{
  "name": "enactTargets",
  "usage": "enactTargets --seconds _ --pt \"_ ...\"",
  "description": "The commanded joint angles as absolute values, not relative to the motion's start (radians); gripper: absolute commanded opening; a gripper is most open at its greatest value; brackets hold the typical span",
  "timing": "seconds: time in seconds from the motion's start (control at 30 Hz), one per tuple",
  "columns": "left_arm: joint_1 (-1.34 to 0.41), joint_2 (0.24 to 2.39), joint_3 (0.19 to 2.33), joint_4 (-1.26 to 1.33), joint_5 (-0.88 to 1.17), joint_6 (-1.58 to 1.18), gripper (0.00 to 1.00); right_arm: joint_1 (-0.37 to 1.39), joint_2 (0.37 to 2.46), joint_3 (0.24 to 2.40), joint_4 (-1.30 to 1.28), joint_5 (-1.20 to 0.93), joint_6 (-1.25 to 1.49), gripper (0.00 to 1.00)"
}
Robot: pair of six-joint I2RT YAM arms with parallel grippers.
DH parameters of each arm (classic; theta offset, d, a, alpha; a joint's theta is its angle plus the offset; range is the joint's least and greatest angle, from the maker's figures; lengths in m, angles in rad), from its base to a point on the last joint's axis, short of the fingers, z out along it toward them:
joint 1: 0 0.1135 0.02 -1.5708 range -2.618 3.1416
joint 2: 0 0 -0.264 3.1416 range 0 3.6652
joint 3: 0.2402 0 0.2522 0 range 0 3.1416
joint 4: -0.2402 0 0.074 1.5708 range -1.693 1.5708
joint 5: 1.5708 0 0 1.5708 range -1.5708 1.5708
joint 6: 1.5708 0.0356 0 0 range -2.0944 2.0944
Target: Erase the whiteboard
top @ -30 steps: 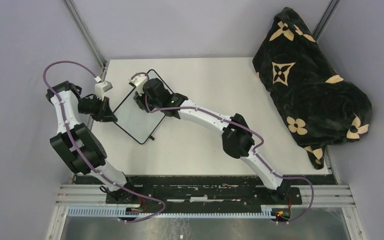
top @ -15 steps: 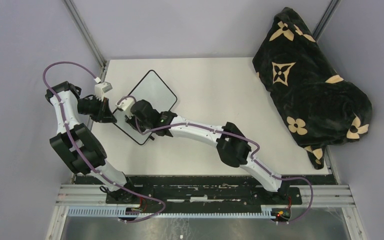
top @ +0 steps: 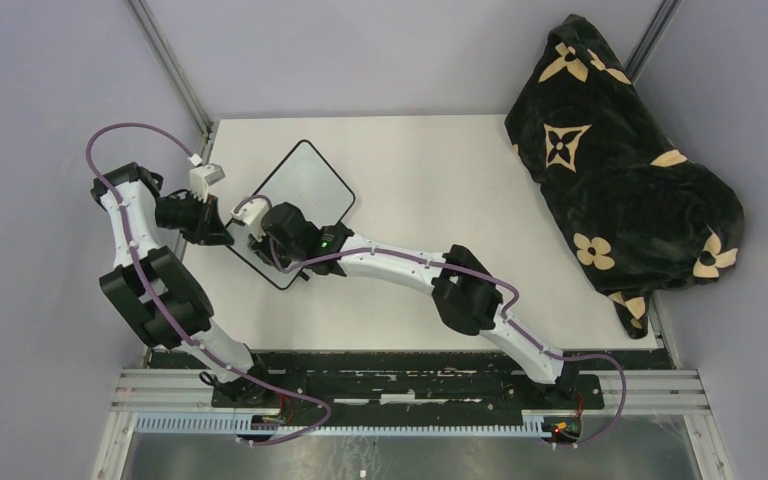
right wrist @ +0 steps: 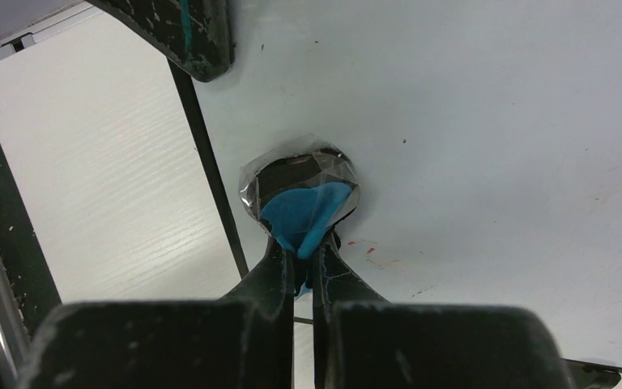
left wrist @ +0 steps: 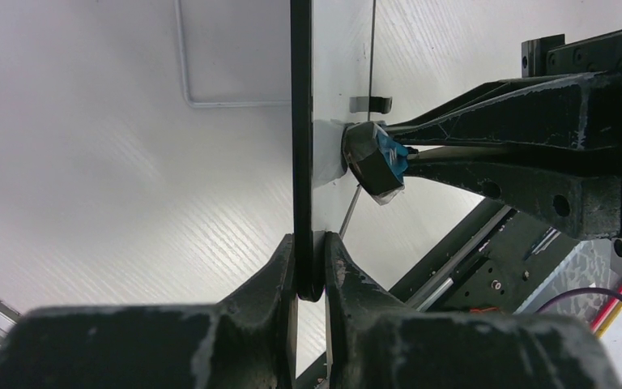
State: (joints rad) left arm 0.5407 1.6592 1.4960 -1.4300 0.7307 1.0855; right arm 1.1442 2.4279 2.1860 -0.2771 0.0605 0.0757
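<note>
1. Top view: the whiteboard [top: 307,183] sits at the left rear of the tabletop [top: 460,190], well apart from the black flowered blanket [top: 620,170] heaped on the right. The left tool [top: 215,228] is at the board's left edge. The right tool [top: 258,232] reaches across onto the board's near corner, with its wrist covering whatever it carries. Most of the board's visible face looks clean from up here.

2. Left wrist view: the board shows edge-on, a thin dark line running up the picture. The left tool's two fingers are closed onto that edge with only the board's thickness between them, so it is acting as a clamp. On the far side a round eraser [left wrist: 370,158], black with a blue patch, is pressed flat against the board's face and gripped by the right tool's fingers. A wire stand shows on the board's back side.

3. Right wrist view: the right tool is nearly closed, its fingers pinching the eraser's blue tab. The pad is on the white surface, just beside the black frame. Faint red marks [right wrist: 381,258] lie close to the right of the pad, and a few small specks sit farther out.

4. My read is that wiping is in progress, with one arm bracing and the other scrubbing. The next move calls for sliding the pad sideways over those red traces while keeping it pressed flat. The left clamp must hold firm so the board doesn't swing away.
</note>
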Motion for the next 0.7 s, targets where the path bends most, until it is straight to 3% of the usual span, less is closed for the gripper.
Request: enactTargets --seconds 0.0,0.37,0.67 --pt "0.521 1.647 1.488 -1.461 0.670 1.117 0.03 1.085 2.416 2.113 -0.277 0.150 0.063 0.00" --pt "0.521 1.650 1.497 -1.460 0.679 1.112 0.03 0.958 2.307 1.870 -0.226 0.210 0.058 0.00" --pt "0.521 1.651 1.501 -1.461 0.681 1.106 0.03 0.967 2.303 1.965 -0.255 0.158 0.043 0.01"
